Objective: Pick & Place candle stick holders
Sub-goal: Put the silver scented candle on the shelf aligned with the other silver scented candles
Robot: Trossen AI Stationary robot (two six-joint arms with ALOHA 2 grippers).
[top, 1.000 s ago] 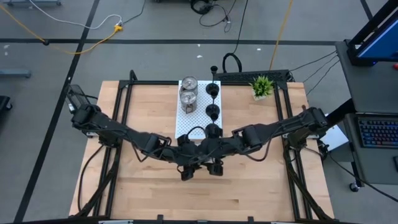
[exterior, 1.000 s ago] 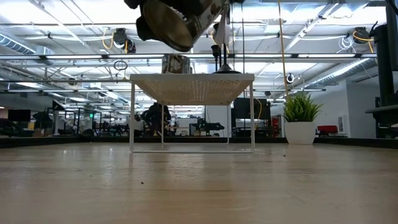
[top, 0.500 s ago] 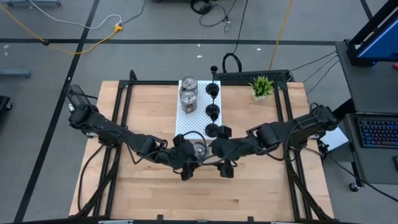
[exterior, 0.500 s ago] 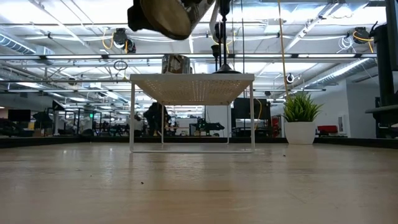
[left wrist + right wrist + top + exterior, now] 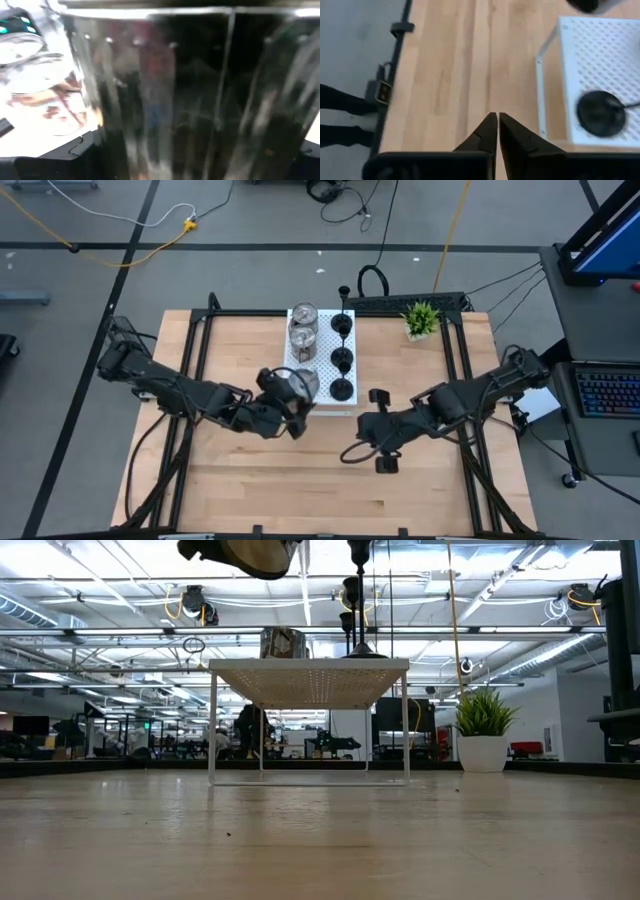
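Currently left gripper (image 5: 283,408) clamps the third silver holder (image 5: 298,385) just beside the board's (image 5: 312,368) near-left corner; right gripper (image 5: 497,131) shut, empty.

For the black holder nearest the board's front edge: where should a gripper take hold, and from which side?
Grip the nearest black holder at its narrow stem, under the cup, probably coming in level from the board's open right side. It stands upright; the left gripper, carrying a silver holder, crowds its other side.
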